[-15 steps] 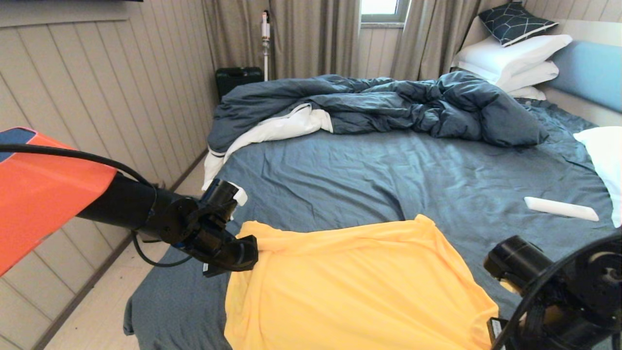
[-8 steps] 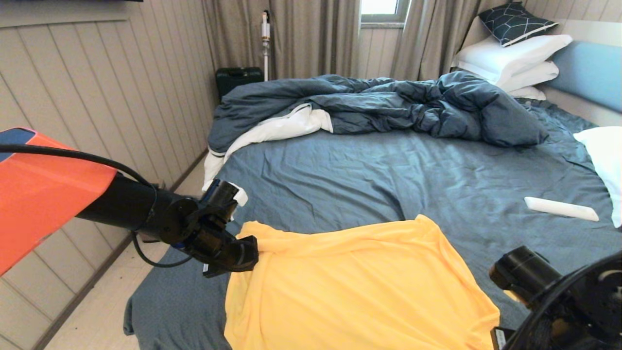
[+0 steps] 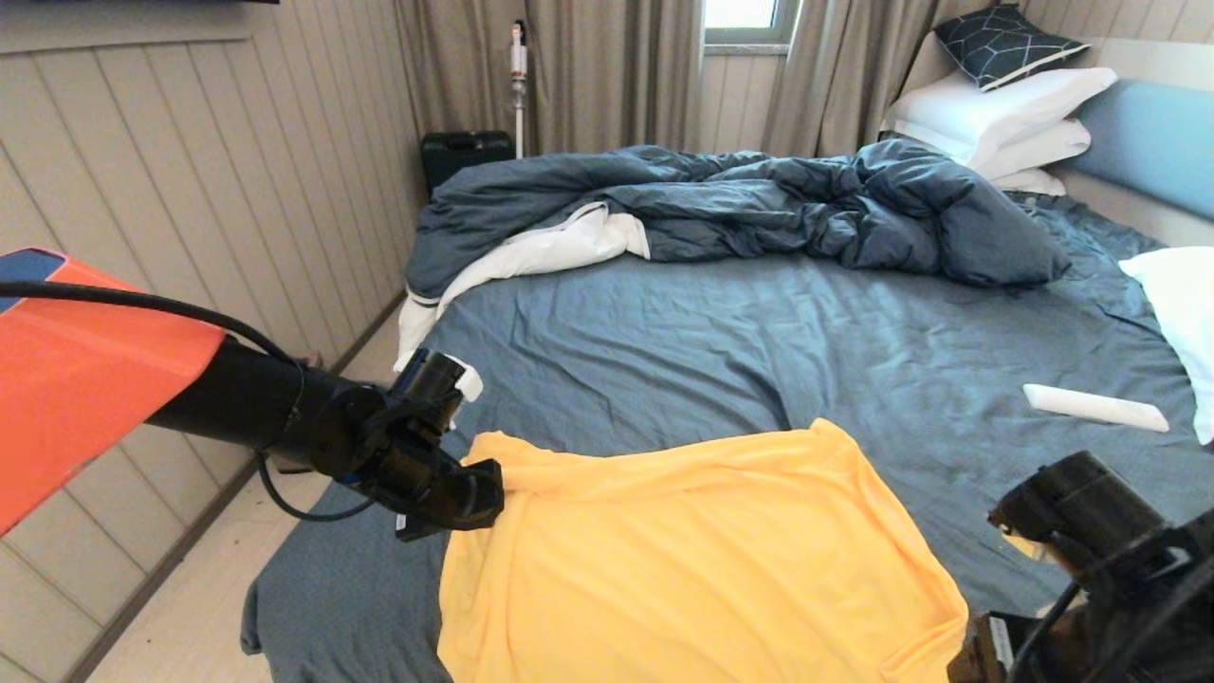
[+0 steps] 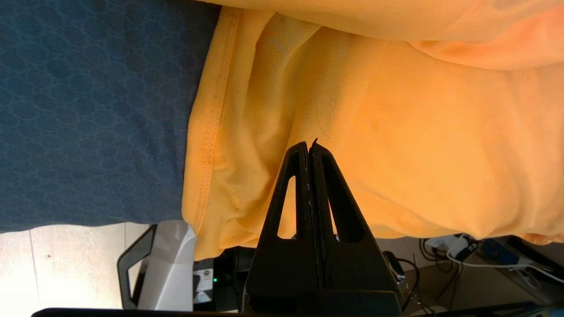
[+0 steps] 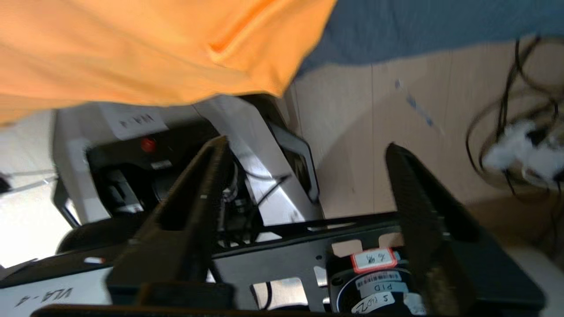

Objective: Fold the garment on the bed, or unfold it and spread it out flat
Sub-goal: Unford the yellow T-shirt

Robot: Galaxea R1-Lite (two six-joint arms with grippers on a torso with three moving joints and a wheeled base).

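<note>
Garment (image 3: 702, 560), thin yellow knit, left pincer (image 4: 309, 147) shut over it in from the hem, right pincer (image 5: 308, 149) wide.

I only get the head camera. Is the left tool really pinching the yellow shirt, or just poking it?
Observer: The left wrist view shows the left tool shut tight, with folds of the yellow shirt bunching at its tips.
Operator: And the right tool? I just see a black arm in the corner.
Observer: The right wrist view shows the right tool wide open, holding nothing.
Operator: What's near it?
Observer: A corner of the shirt hangs past the edge of the bed, above the floor.
</note>
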